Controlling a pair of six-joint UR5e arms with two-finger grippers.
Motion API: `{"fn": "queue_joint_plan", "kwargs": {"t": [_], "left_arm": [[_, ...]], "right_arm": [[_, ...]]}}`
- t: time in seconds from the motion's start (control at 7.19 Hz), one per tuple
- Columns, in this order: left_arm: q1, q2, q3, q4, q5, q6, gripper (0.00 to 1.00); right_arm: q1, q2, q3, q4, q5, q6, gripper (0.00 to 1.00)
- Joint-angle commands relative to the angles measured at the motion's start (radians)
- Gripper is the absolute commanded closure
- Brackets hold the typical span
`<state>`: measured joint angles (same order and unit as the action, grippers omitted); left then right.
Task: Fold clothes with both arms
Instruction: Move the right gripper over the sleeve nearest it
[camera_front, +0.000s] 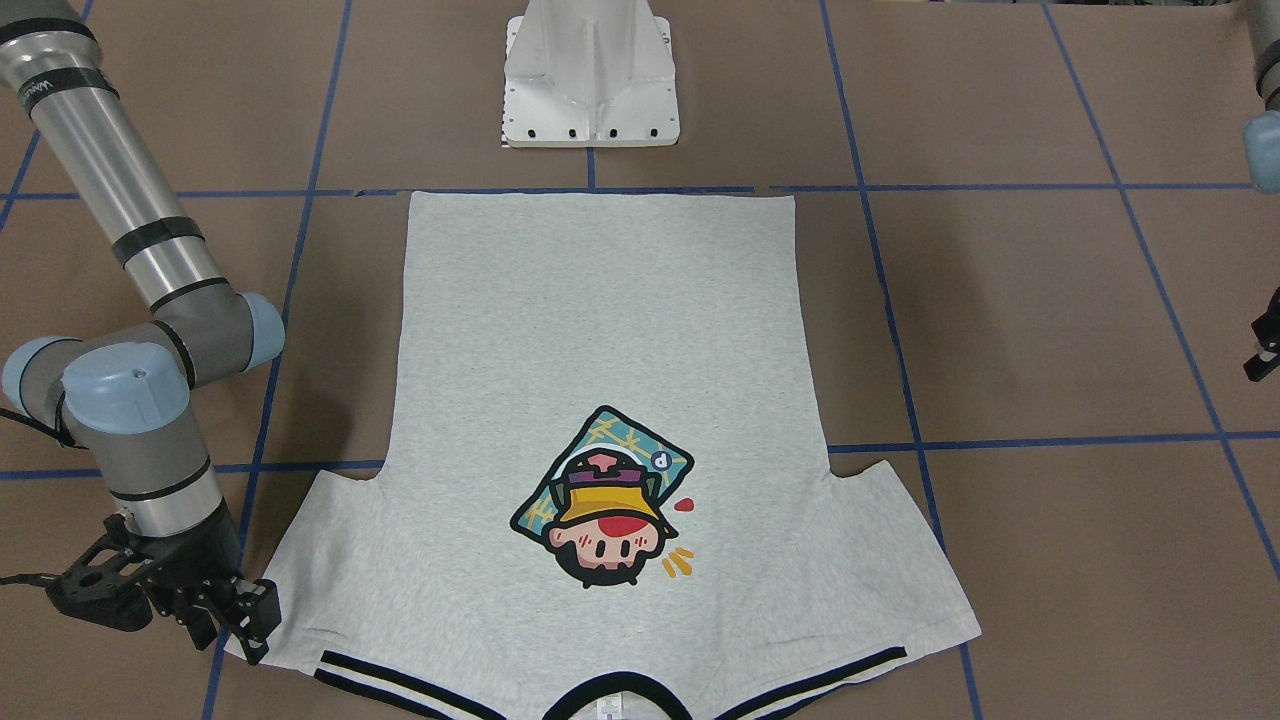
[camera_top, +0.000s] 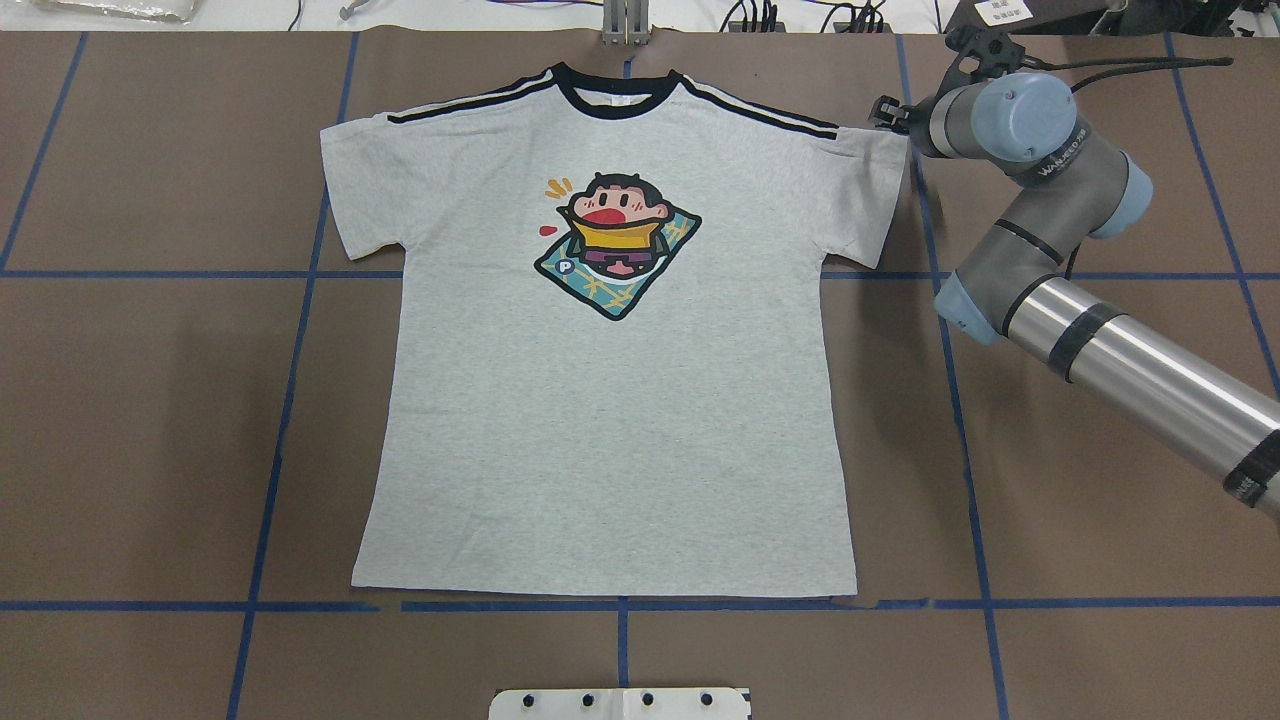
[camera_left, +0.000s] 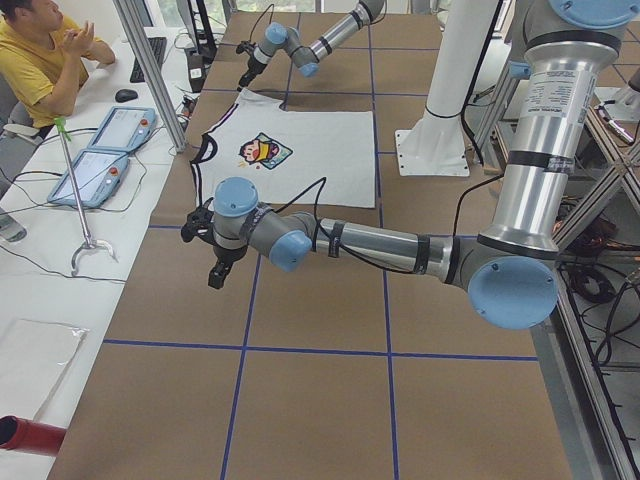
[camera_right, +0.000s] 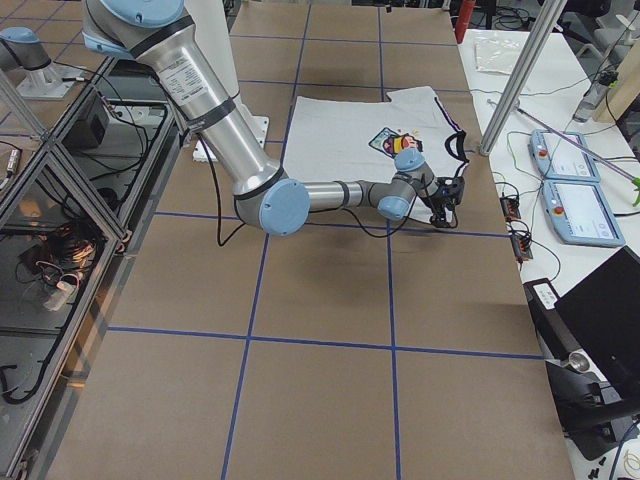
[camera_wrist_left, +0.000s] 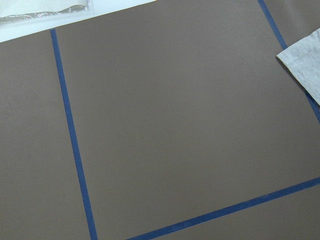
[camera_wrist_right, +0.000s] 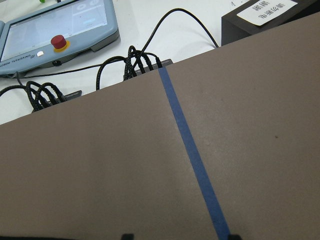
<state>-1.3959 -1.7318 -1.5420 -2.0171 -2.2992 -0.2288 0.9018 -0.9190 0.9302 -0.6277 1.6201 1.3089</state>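
The light grey T-shirt (camera_top: 610, 420) lies flat and face up on the brown table, collar away from the robot, cartoon print (camera_top: 615, 240) showing. My right gripper (camera_front: 240, 625) hangs low at the outer corner of the shirt's right-hand sleeve (camera_top: 870, 190), beside the cloth; it also shows in the overhead view (camera_top: 888, 112). Its fingertips (camera_wrist_right: 127, 236) stand wide apart in the right wrist view, with nothing between them. My left gripper (camera_left: 212, 262) hovers over bare table well off the other sleeve; only its edge shows in the front view (camera_front: 1263, 345). The left wrist view shows a sleeve corner (camera_wrist_left: 305, 57).
The white pedestal base (camera_front: 590, 80) stands behind the shirt's hem. Blue tape lines (camera_top: 620, 605) grid the table. Beyond the far table edge are teach pendants (camera_wrist_right: 55, 25), cables (camera_wrist_right: 135, 65), a plastic bag (camera_wrist_left: 45, 12) and a seated person (camera_left: 40, 60).
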Motion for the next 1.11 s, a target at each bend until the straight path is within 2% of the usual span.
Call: {"fn": "queue_joint_plan", "kwargs": {"t": [0.0,0.14,0.28,0.56,0.7,0.97], "left_arm": [[0.0,-0.002,-0.001,0.0,0.0,-0.004,0.01],[0.0,0.0,-0.001,-0.002,-0.002,-0.006,0.01],[0.0,-0.002,-0.001,-0.002,-0.003,-0.006,0.01],[0.0,0.0,-0.001,-0.002,-0.006,-0.006,0.01],[0.0,0.001,-0.003,-0.002,-0.008,-0.006,0.01],[-0.002,0.004,-0.006,-0.003,-0.009,-0.006,0.01]], "right_arm": [[-0.006,-0.001,-0.005,0.0,-0.019,-0.005,0.62],[-0.014,-0.004,-0.005,0.0,-0.019,-0.007,0.89],[-0.014,-0.004,-0.002,0.0,-0.017,-0.007,1.0],[-0.014,-0.001,0.044,-0.003,-0.011,-0.005,1.0],[-0.032,0.015,0.105,-0.024,-0.006,0.004,1.0],[-0.086,0.141,0.098,-0.186,-0.008,0.01,1.0]]}}
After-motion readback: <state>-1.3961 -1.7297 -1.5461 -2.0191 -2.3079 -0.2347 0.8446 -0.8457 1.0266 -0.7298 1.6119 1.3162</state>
